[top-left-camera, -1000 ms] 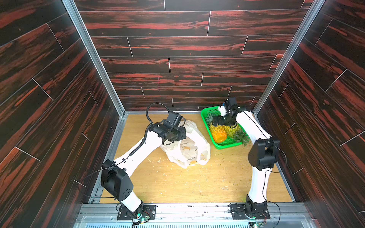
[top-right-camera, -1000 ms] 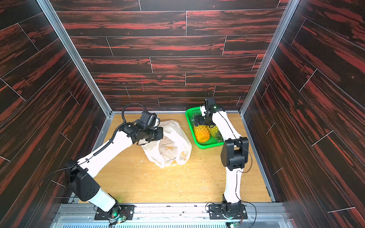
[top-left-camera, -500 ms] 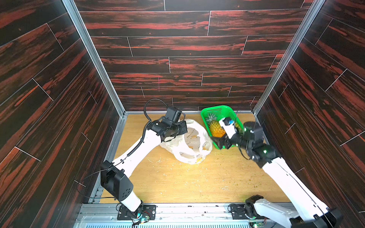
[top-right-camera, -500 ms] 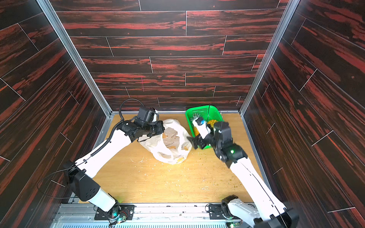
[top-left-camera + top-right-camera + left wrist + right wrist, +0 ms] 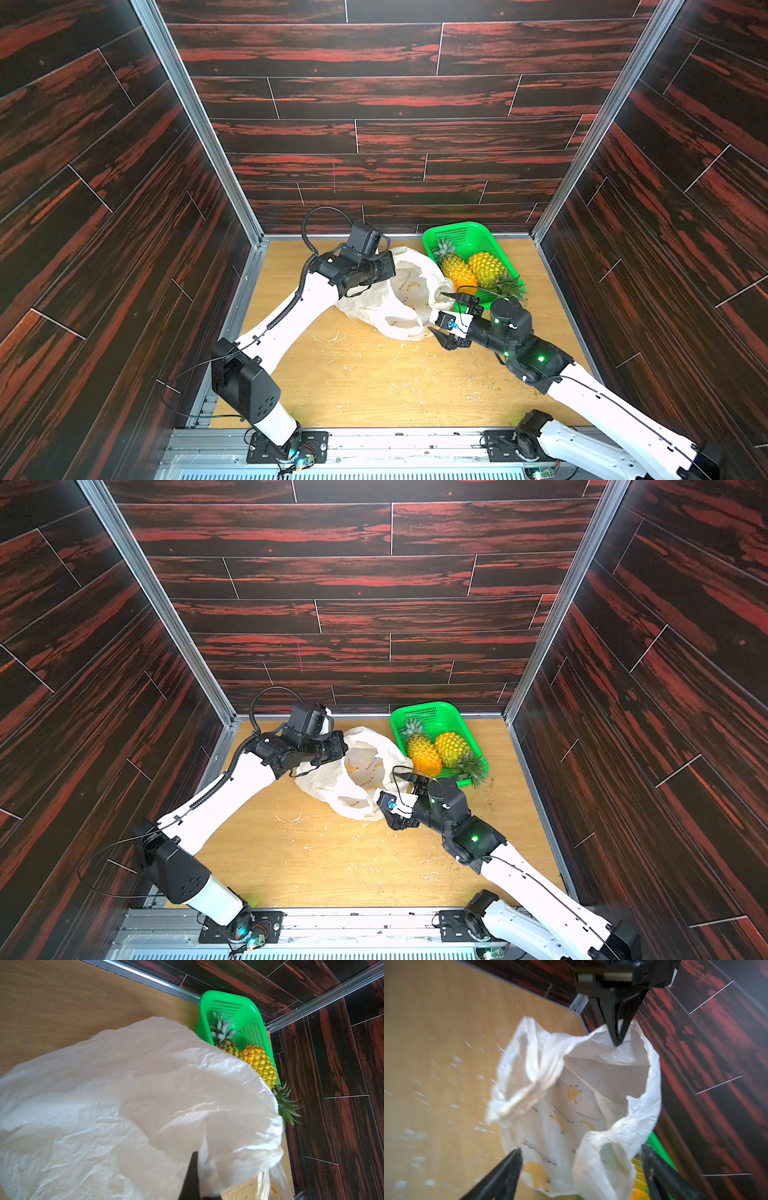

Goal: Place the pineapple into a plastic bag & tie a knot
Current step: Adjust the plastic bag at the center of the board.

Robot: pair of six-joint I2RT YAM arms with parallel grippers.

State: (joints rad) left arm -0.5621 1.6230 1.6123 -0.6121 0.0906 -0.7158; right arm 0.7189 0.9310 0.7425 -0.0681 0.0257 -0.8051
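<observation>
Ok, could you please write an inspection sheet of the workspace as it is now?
Surface: wooden tabletop.
Job's things: white plastic bag lying open, no knot seen; two pineapples in green mesh basket.
Clutter: pale flakes scattered on the wood.
Grippers: left gripper shut on the bag's rim; right gripper open at the bag's mouth, holding nothing.
Cables: black cable looping above the left arm.
Surroundings: dark red-streaked plank walls, aluminium corner posts.

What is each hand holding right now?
Left hand: closed on the plastic bag's rim.
Right hand: open, holding nothing.
</observation>
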